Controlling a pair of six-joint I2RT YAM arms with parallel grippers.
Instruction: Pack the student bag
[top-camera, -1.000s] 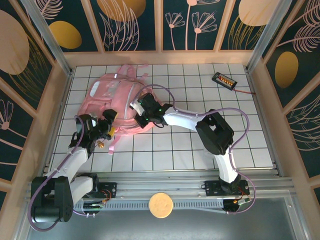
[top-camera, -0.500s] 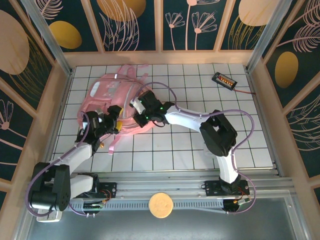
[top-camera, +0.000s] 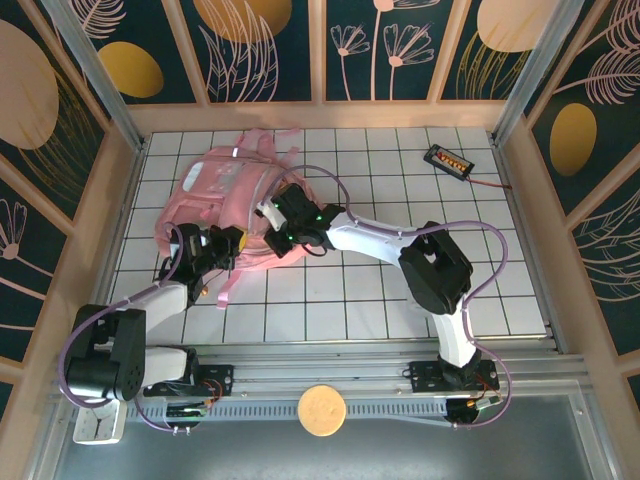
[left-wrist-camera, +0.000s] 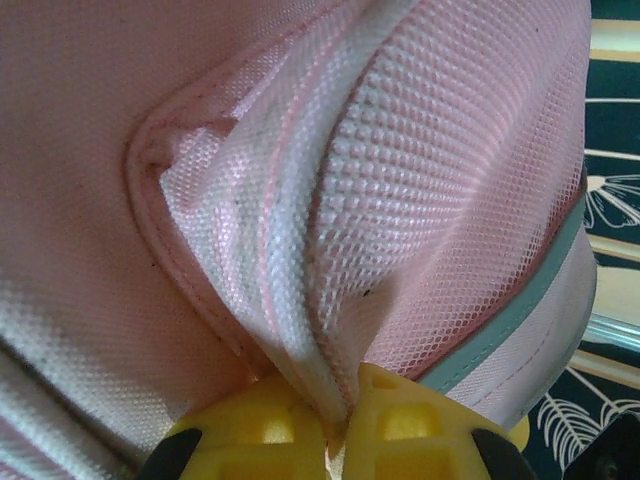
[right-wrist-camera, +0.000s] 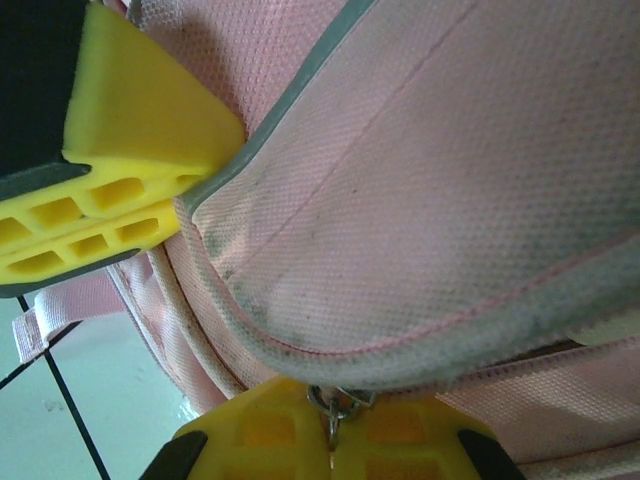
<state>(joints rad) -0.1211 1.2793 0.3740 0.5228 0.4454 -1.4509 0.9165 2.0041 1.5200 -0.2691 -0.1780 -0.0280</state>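
One student bag (top-camera: 225, 190) lies at ten o'clock on the surface (top-camera: 400, 300). Two tools grip it: the left tool (top-camera: 225, 245) is closed on a fabric fold (left-wrist-camera: 300, 330), the right tool (top-camera: 275, 228) on its zipper ring (right-wrist-camera: 335, 405). One black device (top-camera: 447, 159) sits at one o'clock.

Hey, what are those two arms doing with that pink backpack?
Two robot arms are handling a pink student bag that lies on a white tiled table. The left gripper is shut on a fold of the bag's fabric. The right gripper is shut on a small metal ring at a seam, seemingly a zip pull. They may be about to work a zip.
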